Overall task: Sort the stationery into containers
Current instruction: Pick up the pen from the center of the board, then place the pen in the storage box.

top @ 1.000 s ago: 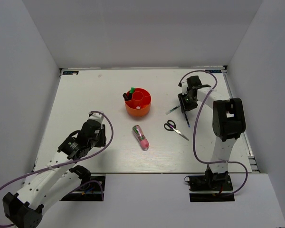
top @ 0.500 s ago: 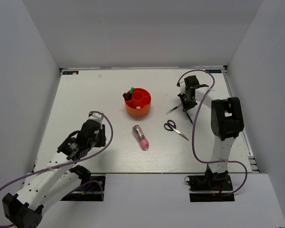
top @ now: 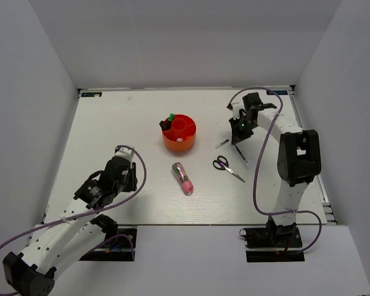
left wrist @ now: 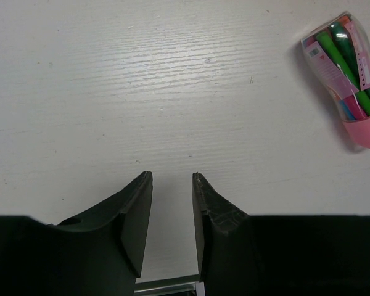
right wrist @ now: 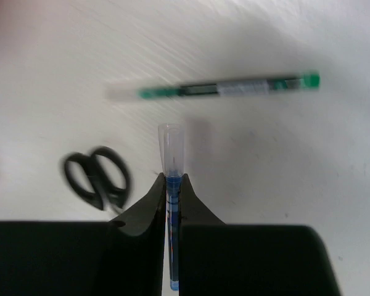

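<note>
The round orange-red organiser (top: 179, 134) stands mid-table with a green marker (top: 171, 116) and a black-capped item (top: 165, 125) upright in its left compartments. My right gripper (top: 238, 138) is shut on a thin blue pen with a clear cap (right wrist: 172, 148), held above the table. Below it lie a thin clear pen with green ends (right wrist: 222, 88) and the black-handled scissors (right wrist: 98, 179), both also in the top view: pen (top: 222, 143), scissors (top: 227, 166). My left gripper (left wrist: 172, 179) is open and empty over bare table. The clear, pink-capped case of coloured pens lies to its far right.
White walls close in the table on three sides. The pink-capped case of pens lies just in front of the organiser, between the two arms. The right arm's purple cable (top: 256, 179) loops above the right side of the table.
My right gripper has swung its wrist and shifted slightly to the left with the blue pen in its jaws. The left arm has not moved.
</note>
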`<state>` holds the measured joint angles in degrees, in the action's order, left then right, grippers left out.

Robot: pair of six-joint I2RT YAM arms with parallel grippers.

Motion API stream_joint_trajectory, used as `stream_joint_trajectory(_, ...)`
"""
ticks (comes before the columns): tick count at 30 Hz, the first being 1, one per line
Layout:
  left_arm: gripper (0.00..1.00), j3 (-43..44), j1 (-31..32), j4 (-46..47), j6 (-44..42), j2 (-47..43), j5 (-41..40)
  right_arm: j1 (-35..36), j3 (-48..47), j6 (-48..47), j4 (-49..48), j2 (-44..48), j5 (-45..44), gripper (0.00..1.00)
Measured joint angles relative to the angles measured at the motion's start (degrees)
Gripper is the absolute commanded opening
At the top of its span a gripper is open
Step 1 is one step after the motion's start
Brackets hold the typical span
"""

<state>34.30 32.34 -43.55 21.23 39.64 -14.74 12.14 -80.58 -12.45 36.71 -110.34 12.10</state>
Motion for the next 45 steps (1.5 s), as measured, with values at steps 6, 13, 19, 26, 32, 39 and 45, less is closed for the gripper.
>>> stream_joint_trajectory(6,0.43,-0.2,0.0,0.3,-0.7,-0.3,0.4,2.3,-14.3,1.7,1.5,0.2,15.0,0.0)
stream_joint_trajectory(13,0.43,-1.4,0.0,1.4,-1.5,-1.0,0.6,5.6,-17.7,13.8,-21.6,-2.5,31.7,0.0)
stream_joint_trajectory(19,0.43,-1.7,0.0,1.9,-2.4,-0.7,0.7,6.0,-22.9,27.2,-45.8,-13.2,37.4,0.0)
stream_joint_trajectory(26,0.43,-1.7,0.0,2.0,-2.9,0.6,0.6,5.9,-32.2,34.2,-55.8,-22.1,39.5,0.0)
stream_joint_trajectory(32,0.43,-1.7,0.0,2.0,-3.0,0.6,0.6,6.3,-31.8,37.2,-61.6,-22.1,40.7,0.0)
stream_joint_trajectory(39,0.43,-1.7,0.0,2.0,-3.0,0.6,0.6,8.0,-28.7,37.6,-64.0,-22.1,41.8,0.0)
stream_joint_trajectory(45,0.43,-1.7,0.0,2.0,-3.0,0.3,0.6,9.7,-28.7,35.4,-63.9,-22.3,42.5,0.0)
